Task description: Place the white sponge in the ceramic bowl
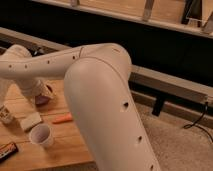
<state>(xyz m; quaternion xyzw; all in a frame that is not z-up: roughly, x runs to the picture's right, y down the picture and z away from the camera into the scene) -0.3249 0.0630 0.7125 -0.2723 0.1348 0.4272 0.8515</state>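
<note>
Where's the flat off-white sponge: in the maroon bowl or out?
Out: off-white sponge lies on wooden table; tool hangs by maroon bowl.
</note>
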